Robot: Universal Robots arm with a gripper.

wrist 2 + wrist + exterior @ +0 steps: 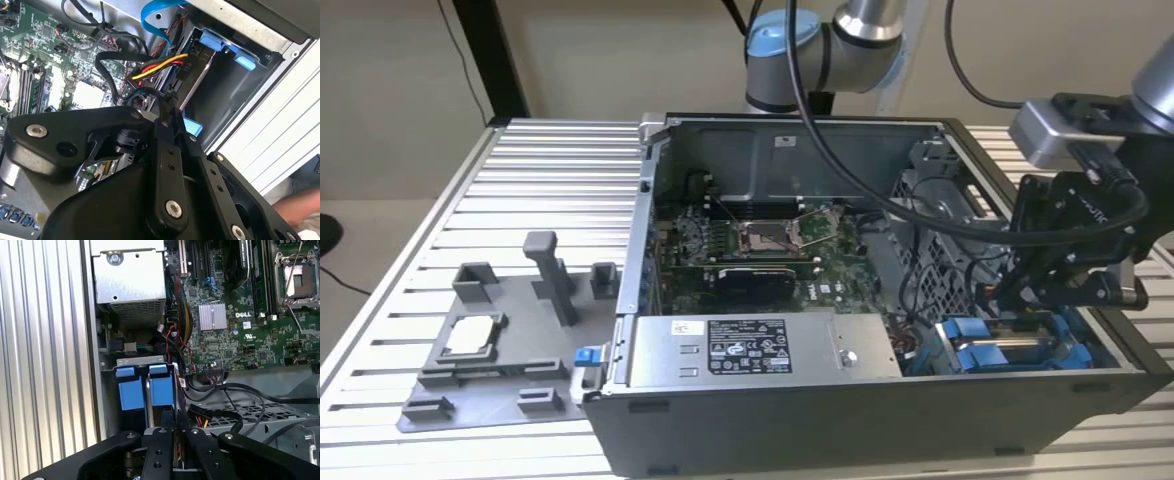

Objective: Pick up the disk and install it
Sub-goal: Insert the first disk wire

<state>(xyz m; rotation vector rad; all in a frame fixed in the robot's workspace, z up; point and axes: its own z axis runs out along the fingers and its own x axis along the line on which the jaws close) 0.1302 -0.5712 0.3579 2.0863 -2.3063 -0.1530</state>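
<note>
Disk, a flat drive with blue carrier rails, sits edge-up in the drive bay at the corner of an open computer case, on the exterior view's right. In the first wrist view the disk appears as 2 blue rail ends with a thin metal edge between them, tucked against the case wall below a perforated silver box. In the second wrist view its silver face slants down into the grey bay, with blue plastic at the bay mouth.

The gripper, black and mounted on the arm, hangs just above the bay in the exterior view. In both wrist views its 2 black fingers run close side by side toward the drive's upper edge; I cannot tell whether the jaws are clamped on it or merely near it.

Bundled cables, yellow, red and black, pass beside the drive. The green motherboard lies in the middle of the case. The case rests on a ribbed metal surface, where a grey fixture plate stands at the exterior view's left, well apart from the gripper.
</note>
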